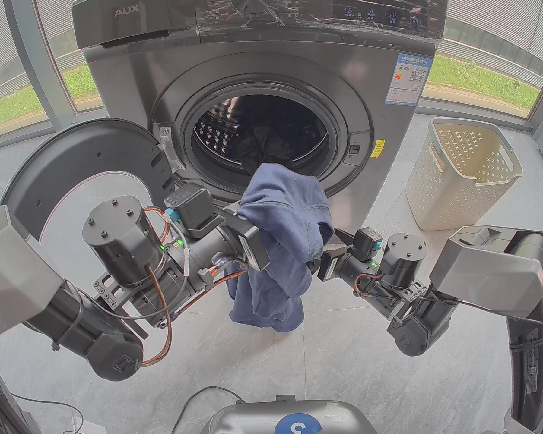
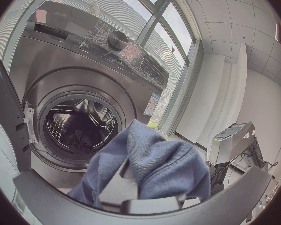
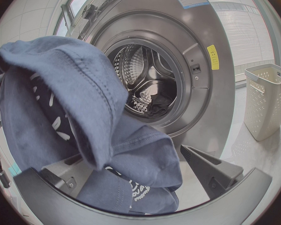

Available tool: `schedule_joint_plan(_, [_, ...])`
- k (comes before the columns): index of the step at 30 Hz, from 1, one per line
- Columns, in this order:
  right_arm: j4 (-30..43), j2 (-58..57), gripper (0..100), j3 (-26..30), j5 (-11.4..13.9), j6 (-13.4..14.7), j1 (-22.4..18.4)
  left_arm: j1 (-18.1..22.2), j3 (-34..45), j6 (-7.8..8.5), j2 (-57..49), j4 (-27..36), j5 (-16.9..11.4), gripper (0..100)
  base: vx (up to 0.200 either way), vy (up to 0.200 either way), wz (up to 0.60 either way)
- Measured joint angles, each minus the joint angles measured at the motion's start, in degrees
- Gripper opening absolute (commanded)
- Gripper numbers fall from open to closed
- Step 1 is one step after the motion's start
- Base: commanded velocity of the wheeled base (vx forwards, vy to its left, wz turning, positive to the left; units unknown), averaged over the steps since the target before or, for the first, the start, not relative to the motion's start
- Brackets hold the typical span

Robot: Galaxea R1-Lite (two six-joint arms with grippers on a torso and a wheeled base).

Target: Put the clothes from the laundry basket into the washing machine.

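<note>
Blue garment (image 1: 283,230) at frame centre, pinched in left gripper (image 2: 129,178), hanging before open washing machine (image 1: 368,91) drum. Right gripper (image 1: 321,259) right of centre, fingers spread, touching cloth. Laundry basket (image 1: 464,176) at right edge, on floor.

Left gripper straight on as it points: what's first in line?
Left gripper, shut on the blue garment, likely meets the washing machine front by the drum opening's rim; depth unclear.
</note>
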Motion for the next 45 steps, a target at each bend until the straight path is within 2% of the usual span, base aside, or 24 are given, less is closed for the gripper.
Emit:
schedule_joint_plan(5, [0.02,0.44,100,-2.01,0.17,0.02,0.59,-0.13,0.22,0.0,0.0,-0.07,0.02,0,0.0,0.0,0.0])
schedule_joint_plan(6, [0.0,0.59,0,-2.65,0.15,0.06,0.61,-0.16,0.28,0.0,0.0,-0.07,0.0,0,0.0,0.0,0.0])
schedule_joint_plan(11, [0.0,1.44,0,-6.12,0.06,0.6,0.49,-0.11,0.57,0.02,-0.16,-0.07,-0.06,0,0.0,0.0,0.0])
schedule_joint_plan(15, [0.02,0.72,0,-6.34,0.11,0.68,-0.26,0.41,1.22,-0.09,-0.38,-0.11,-0.24,0,0.0,0.0,0.0])
schedule_joint_plan(20, [0.02,-3.46,0,-2.36,0.9,0.57,-1.44,2.1,1.84,-0.24,-0.41,-0.67,-0.69,0,0.0,0.0,0.0])
schedule_joint_plan(28, [0.0,-15.19,0,8.48,2.52,0.88,-2.76,5.74,2.45,-0.33,-0.3,-1.15,-1.97,0,0.0,0.0,0.0])
schedule_joint_plan(34, [0.02,-24.17,0,15.17,2.83,2.66,-2.93,8.85,3.08,0.11,-0.4,-2.43,-1.97,0,0.0,0.0,0.0])
schedule_joint_plan(38, [0.02,-28.53,0,16.68,2.99,3.96,-2.79,11.12,3.63,0.41,-0.38,-3.79,-1.93,0,0.0,0.0,0.0])
schedule_joint_plan(45, [0.05,-32.17,0,17.01,2.68,3.89,-2.07,12.17,4.05,0.6,-0.55,-4.35,-1.54,0,0.0,0.0,0.0])
